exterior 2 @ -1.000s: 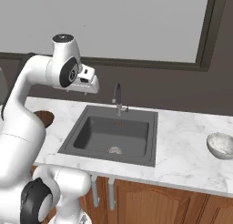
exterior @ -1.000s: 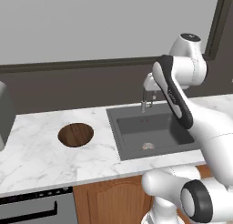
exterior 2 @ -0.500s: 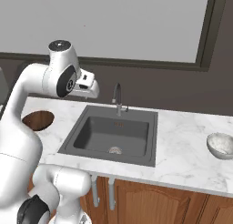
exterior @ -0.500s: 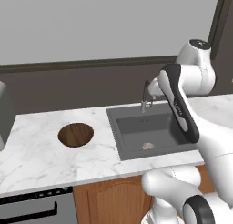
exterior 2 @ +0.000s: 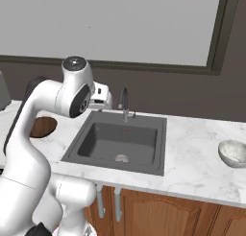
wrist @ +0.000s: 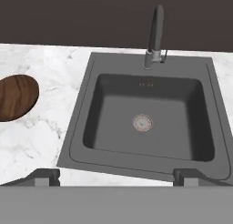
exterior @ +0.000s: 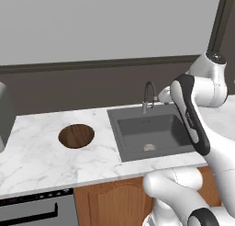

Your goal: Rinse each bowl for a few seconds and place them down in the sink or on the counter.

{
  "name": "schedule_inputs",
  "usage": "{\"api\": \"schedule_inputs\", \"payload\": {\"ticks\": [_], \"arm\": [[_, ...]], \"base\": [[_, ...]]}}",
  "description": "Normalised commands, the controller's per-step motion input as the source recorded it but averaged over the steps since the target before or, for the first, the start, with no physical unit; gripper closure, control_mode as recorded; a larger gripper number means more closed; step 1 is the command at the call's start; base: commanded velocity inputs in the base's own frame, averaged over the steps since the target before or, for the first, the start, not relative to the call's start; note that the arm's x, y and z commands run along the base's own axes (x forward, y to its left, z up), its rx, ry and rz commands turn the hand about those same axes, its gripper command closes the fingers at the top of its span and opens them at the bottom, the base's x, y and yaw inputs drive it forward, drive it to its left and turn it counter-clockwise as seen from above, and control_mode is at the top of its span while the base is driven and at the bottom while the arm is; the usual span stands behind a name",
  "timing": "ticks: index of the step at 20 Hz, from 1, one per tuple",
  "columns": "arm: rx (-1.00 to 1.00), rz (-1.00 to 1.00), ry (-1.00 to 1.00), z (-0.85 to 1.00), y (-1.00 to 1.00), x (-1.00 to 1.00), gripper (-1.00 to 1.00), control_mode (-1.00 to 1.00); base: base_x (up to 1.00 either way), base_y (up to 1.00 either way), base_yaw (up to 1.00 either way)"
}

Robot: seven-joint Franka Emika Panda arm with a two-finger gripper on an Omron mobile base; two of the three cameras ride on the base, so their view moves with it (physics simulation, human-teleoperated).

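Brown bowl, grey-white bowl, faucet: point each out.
brown bowl [exterior: 76, 136]: left base view, centre of its wood-like inside, on the counter left of the sink.
grey-white bowl [exterior 2: 233, 152]: right base view, middle of its pale inside, on the counter right of the sink.
faucet [wrist: 156, 32]: hand view, mid-height on its upright dark neck.

The room sits in even, soft light with no single source to pick out. The counter [exterior: 41, 151] looks bright and flat, without glare. The sink [wrist: 150, 114] is darker inside, its walls faintly shaded. Everything is sharp, near and far; edges show no bending or blur.
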Motion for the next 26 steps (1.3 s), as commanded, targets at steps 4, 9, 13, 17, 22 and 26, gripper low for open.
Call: {"api": "schedule_inputs", "payload": {"ticks": [4,9,13,17,22,26], "arm": [[0.00,0.08,0.00,-0.01,-0.33,0.00,-1.00,-1.00],[0.00,0.11,-0.10,-0.11,-0.33,0.00,-1.00,-1.00],[0.00,0.13,-0.12,-0.17,-0.30,0.00,-1.00,-1.00],[0.00,0.11,-0.12,-0.17,-0.25,0.00,-1.00,-1.00],[0.02,0.10,-0.09,-0.14,-0.20,0.06,-1.00,-1.00],[0.04,0.10,-0.06,-0.19,-0.11,0.23,-1.00,-1.00]], "base": [[0.00,0.00,0.00],[0.00,0.00,0.00],[0.00,0.00,0.00],[0.00,0.00,0.00],[0.00,0.00,0.00],[0.00,0.00,0.00]]}}
